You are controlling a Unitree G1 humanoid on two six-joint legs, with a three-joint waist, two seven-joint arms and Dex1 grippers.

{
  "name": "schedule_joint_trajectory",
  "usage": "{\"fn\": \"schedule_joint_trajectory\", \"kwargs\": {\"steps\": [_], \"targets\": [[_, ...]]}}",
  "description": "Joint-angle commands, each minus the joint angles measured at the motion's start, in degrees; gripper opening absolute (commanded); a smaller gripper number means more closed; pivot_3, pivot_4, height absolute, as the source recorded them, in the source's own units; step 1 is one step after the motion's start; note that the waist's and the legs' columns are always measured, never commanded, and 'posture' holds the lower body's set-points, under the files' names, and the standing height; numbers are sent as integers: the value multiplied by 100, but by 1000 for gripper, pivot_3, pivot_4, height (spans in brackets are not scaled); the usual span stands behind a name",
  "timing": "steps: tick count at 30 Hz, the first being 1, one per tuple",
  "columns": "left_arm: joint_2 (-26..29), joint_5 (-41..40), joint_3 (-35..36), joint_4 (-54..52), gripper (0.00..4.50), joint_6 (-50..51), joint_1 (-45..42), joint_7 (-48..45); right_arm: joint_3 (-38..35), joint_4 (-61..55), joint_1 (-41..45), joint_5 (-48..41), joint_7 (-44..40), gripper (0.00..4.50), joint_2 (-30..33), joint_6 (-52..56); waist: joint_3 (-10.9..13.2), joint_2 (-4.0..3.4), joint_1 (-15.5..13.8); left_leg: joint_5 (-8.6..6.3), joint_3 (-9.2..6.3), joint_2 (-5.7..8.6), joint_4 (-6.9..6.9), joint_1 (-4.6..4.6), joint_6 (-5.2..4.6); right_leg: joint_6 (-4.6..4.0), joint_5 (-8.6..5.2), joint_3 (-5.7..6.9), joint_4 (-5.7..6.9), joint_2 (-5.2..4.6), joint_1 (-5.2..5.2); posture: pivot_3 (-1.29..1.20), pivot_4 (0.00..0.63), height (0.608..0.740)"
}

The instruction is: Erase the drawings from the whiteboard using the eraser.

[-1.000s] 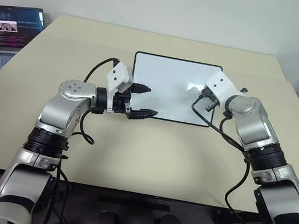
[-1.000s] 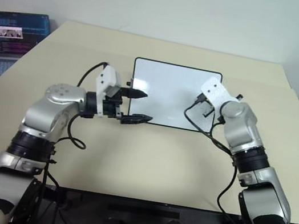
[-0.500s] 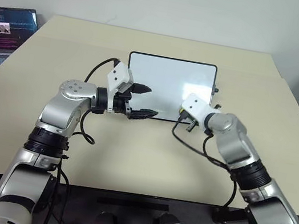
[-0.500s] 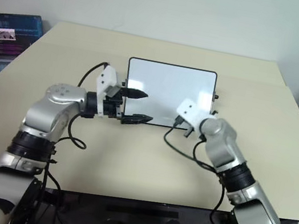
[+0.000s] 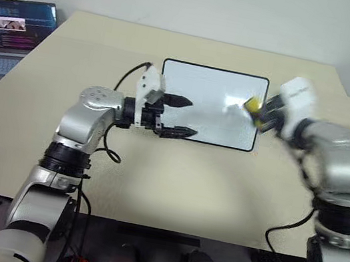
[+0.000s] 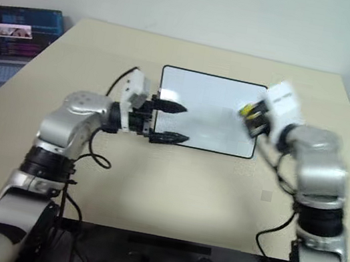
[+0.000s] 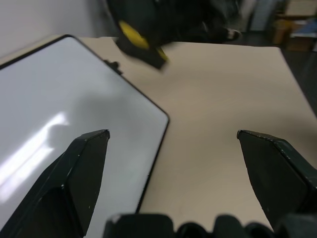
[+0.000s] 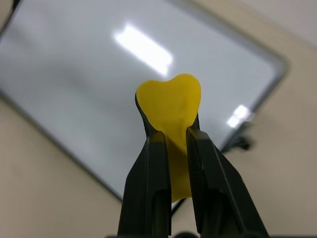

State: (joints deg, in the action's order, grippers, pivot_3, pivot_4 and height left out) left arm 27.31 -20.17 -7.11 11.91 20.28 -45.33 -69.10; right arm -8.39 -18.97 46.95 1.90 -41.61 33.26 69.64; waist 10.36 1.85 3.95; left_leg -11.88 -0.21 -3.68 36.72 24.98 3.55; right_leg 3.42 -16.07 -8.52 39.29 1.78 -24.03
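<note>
The whiteboard lies flat at the middle of the table. Its face is plain white with glare, and no drawings are on it. My right gripper hangs blurred above the board's right edge, shut on the yellow eraser. In the right wrist view the eraser sticks out between the two black fingers, with the board below it. My left gripper is open at the board's near left corner, one finger over the board and one at its near edge, holding nothing. The left wrist view looks across the whiteboard to the eraser.
An open laptop stands beyond the table's far left corner. The beige table has bare room in front of the board and on both sides. A black cable loops by my left arm.
My right gripper, with the eraser in it, has risen from the board's near edge and swung up and right to the board's right edge. My left gripper has shifted slightly right, still open.
</note>
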Motion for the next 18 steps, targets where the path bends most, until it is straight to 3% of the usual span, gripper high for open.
{"fn": "schedule_joint_trajectory", "kwargs": {"steps": [1,4,7,18], "targets": [[-350,133,-166,275,4500,-364,-293,10,-856,102,-132,-80,335,169,498,260,-1,1,-54,-1,0,-1,-6,-1,-1,-1,0,3,-13,0,2,0,150,740],[-826,341,-481,480,4500,-651,-395,-12,-1465,978,-332,-37,812,169,792,131,-1,2,-85,-3,6,2,-13,-1,-4,-2,0,-3,-30,-4,6,0,150,740],[-1120,422,-615,576,4500,-800,-410,-51,-1570,1694,-507,-193,986,169,874,-127,0,0,-69,-4,23,13,-15,-1,-5,1,0,-17,-30,-15,4,0,150,740],[-1283,413,-693,174,4500,-656,-2,46,-496,3262,-767,-516,639,169,1193,-880,0,-16,90,-2,26,14,-37,-16,-7,2,1,-28,-27,-12,4,0,150,740]]}}
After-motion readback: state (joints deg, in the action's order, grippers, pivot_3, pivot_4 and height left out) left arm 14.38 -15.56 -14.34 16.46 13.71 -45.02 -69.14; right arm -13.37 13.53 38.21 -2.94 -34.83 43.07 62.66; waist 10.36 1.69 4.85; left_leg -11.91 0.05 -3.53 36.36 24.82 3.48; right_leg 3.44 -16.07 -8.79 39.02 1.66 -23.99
